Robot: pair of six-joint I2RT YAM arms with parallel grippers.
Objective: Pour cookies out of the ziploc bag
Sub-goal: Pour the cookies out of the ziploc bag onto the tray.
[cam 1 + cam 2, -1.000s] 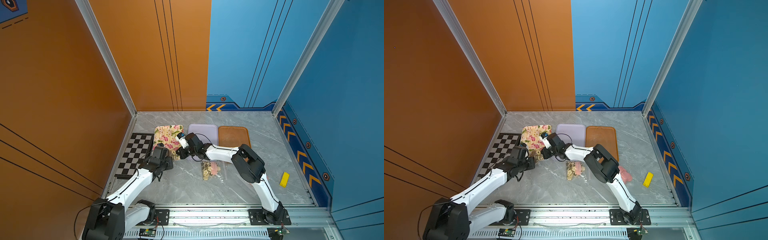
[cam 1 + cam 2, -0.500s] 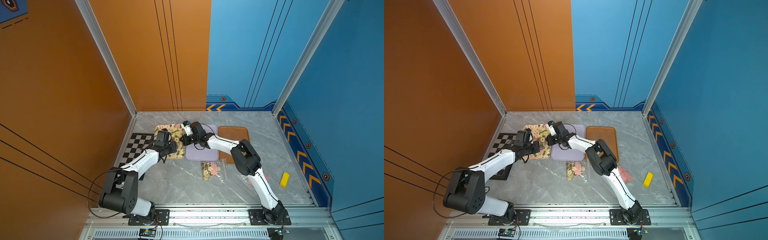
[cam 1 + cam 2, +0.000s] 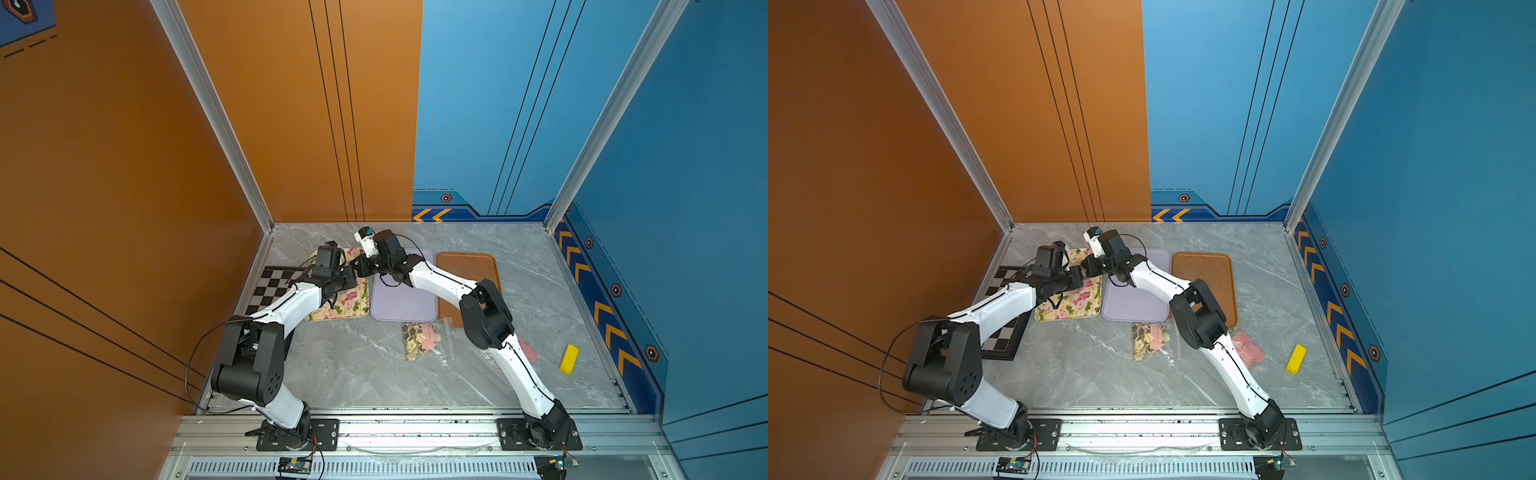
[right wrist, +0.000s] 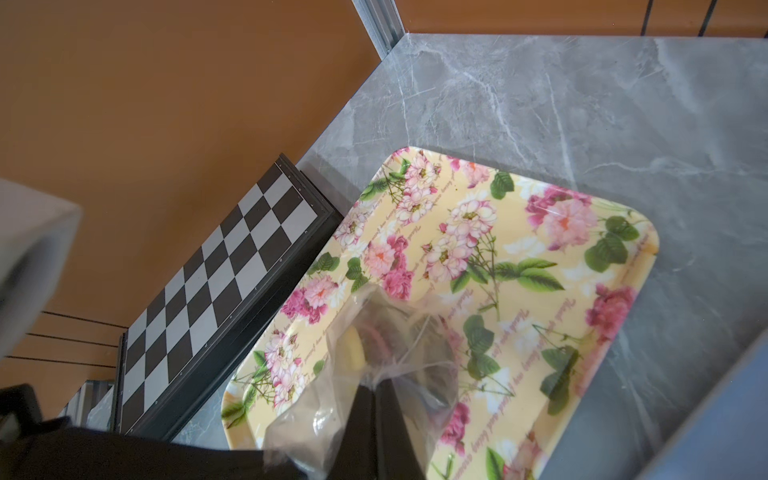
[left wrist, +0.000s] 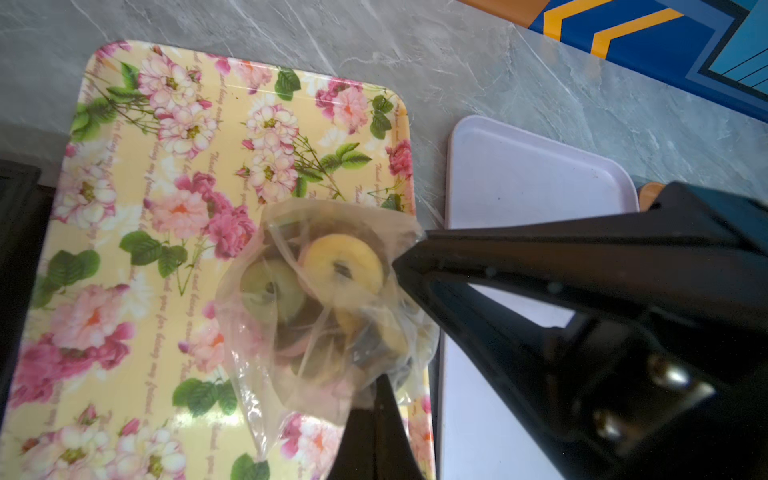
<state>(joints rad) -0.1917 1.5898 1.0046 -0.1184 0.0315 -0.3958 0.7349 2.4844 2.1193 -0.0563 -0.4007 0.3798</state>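
Ziploc bag farther over floral tray

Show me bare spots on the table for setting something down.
Free: marble between the flowered tray and the lying bag; also between brown tray and yellow block. Crowded: over the flowered tray, where the held bag hangs.

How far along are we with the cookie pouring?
Done: one bag is held up over the floral tray. In hand: left gripper and right gripper both pinch it, cookies still inside. Left: tipping them out; a second bag of cookies lies on the table.
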